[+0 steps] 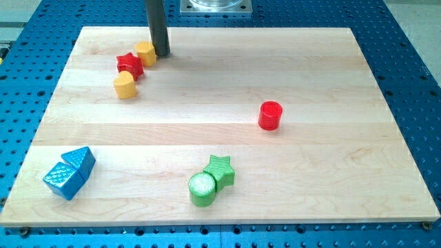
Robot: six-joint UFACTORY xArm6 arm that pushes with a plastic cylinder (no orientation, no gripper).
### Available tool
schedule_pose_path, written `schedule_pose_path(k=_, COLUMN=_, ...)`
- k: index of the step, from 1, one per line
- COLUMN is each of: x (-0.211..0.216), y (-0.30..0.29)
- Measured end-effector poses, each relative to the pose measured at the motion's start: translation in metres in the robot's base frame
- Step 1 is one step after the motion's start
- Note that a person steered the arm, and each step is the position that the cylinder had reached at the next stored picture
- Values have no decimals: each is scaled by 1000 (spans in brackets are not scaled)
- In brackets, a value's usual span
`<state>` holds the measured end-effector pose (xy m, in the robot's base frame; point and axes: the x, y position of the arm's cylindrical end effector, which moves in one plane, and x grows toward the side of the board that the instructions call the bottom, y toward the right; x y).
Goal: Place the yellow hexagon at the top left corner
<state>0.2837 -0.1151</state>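
Yellow hexagon (145, 53) — just left of my tip (162, 54).

Light is bright and even across the board (220, 138), with no strong glare on the pale wood. Shadows are soft and short: the rod (157, 24) casts a faint grey smudge on the board just right of my tip (161, 54), and the red cylinder (270, 115) and green blocks (211, 180) show thin dark edges at their bases. The blue blocks (69, 172), near the board's lower left corner, carry small bright highlights on their ridged faces. Focus is sharp over the whole board; the rod's edges look slightly soft. The board's sides lean inward toward its top edge.
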Motion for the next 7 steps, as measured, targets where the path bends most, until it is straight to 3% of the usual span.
schedule_pose_path(k=2, x=47, y=-32)
schedule_pose_path(k=5, x=14, y=-23)
schedule_pose_path(k=7, x=-33, y=-92)
